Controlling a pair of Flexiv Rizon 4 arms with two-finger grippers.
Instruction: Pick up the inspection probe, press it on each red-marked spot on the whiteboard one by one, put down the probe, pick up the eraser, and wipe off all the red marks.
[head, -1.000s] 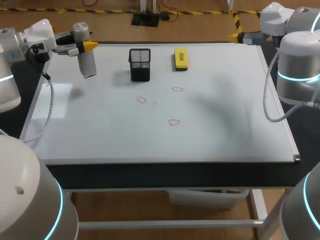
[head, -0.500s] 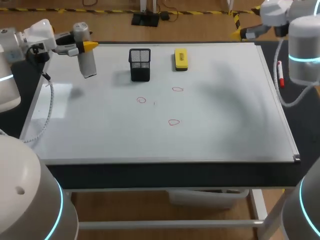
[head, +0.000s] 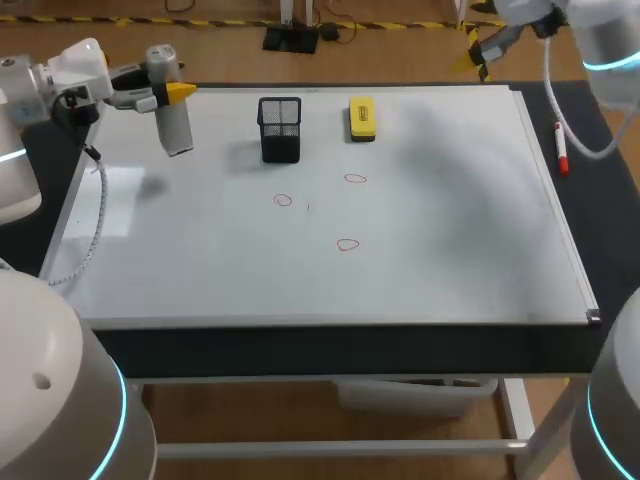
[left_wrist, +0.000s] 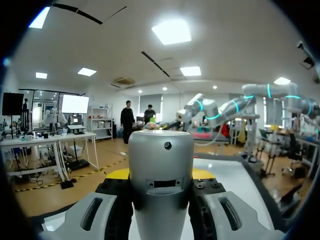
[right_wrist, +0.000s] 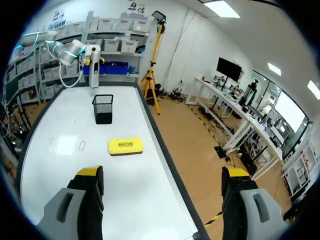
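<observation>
Looking from the head view, we grip the probe in our left claw over the whiteboard's ten o'clock corner. The eraser and cup sit toward twelve, three red marks mid-board, and our right claw is off at one o'clock.

Left wrist: fingers clamp the probe.

Right wrist: the claw gapes wide, with the eraser ahead.

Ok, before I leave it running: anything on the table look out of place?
Nothing spilled or damaged. Only a red marker lies loose on the dark strip right of the whiteboard, not in the mesh holder.
</observation>
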